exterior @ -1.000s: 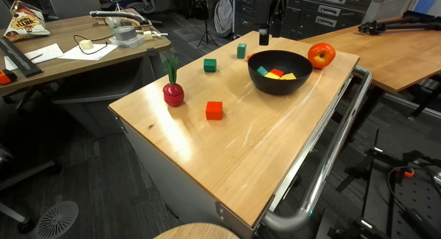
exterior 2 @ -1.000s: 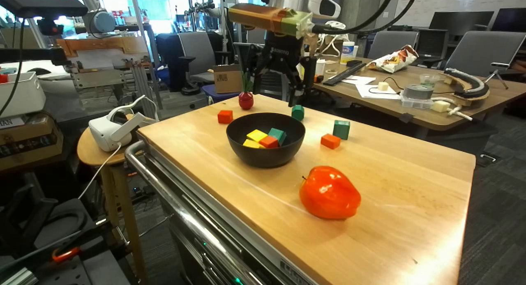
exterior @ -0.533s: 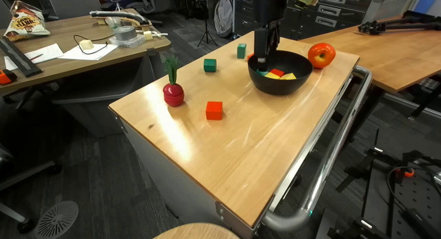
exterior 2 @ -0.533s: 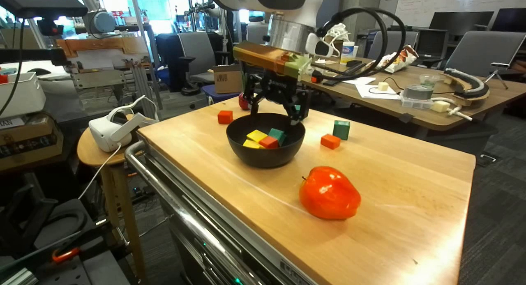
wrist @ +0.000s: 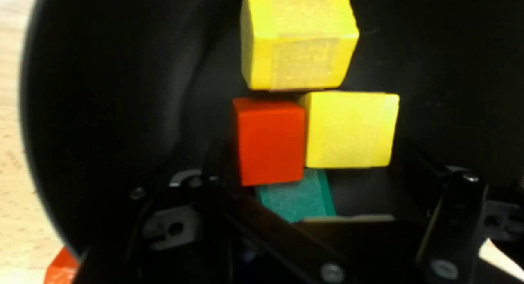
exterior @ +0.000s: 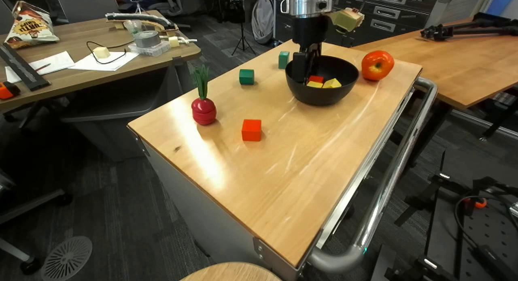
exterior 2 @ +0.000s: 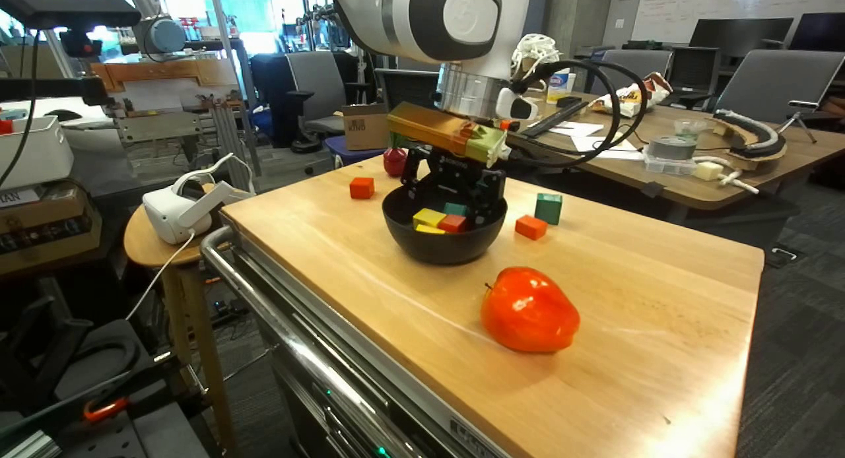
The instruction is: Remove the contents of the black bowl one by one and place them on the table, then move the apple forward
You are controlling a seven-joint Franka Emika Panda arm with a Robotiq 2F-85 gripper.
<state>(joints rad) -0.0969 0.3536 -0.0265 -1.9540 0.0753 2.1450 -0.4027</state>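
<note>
Since a second ago the black bowl (exterior 2: 406, 247) has slid a little over the counter (exterior 2: 660, 379) and my fingers (exterior: 299, 67) have come down inside it. They stand spread wide, gripping nothing. In my wrist view a red cube (wrist: 271, 143) and a yellow block (wrist: 351, 130) lie side by side between them, a second yellow block (wrist: 301, 38) just beyond, and a green block (wrist: 301, 198) partly hidden by the red. In an exterior view only the red and yellow pieces (exterior: 332, 83) show past my fingers. An orange-red cube (exterior 2: 531, 228) just beside the bowl, near a green cube (exterior 2: 548, 208), shows in an exterior view; the bowl blocks it from an exterior view that reveals a second green cube (exterior: 246, 76). The apple (exterior 2: 530, 309) rests near the bowl in both exterior views. Well apart stand the dark red fruit (exterior: 204, 111) and, near it, another orange-red cube (exterior: 251, 130). Farther off, an exterior view adds a white headset (exterior 2: 183, 210).
</note>
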